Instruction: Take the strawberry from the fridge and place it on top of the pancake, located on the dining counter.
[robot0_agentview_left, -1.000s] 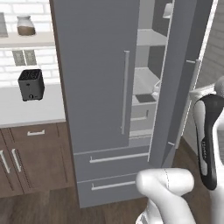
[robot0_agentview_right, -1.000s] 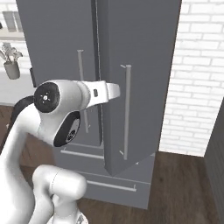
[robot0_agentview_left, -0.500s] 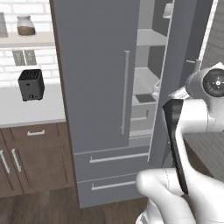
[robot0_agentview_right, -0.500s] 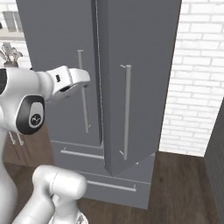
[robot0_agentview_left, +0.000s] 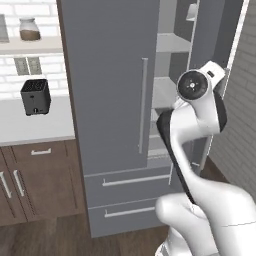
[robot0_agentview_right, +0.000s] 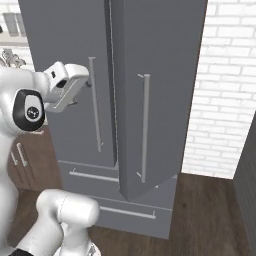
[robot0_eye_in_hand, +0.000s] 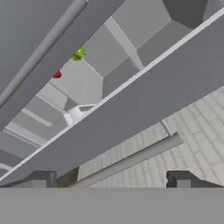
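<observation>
The strawberry (robot0_eye_in_hand: 56, 74) shows in the hand view as a tiny red speck on a pale grey shelf inside the fridge (robot0_agentview_left: 115, 100), glimpsed through the gap between the two doors, with a small green leafy clump (robot0_eye_in_hand: 78, 54) on the same shelf a little further along. From the gripper (robot0_eye_in_hand: 109, 178), whose two dark finger tips stand wide apart with nothing between them, the berry lies ahead and off toward the upper left of that tilted view, well apart from the tips and deep behind the door edges. The right-hand door (robot0_agentview_right: 150, 90) hangs only partly swung out, and its edge and its long bar handle (robot0_eye_in_hand: 131, 159) cross the view between the hand and the shelf, so the straight line to the berry is narrow. In the left base view the arm is folded up in front of the opening, its wrist near the edge of the open door, while the right base view shows the hand (robot0_agentview_right: 67, 85) raised beside the left door's handle (robot0_agentview_right: 95, 105). The berry is too small to judge any long axis. The reach probably turns on threading the open fingers through that slot toward the shelf, or on widening the door first. Beside the fridge, a dark toaster (robot0_agentview_left: 35, 96) sits on the white worktop (robot0_agentview_left: 30, 125).
</observation>
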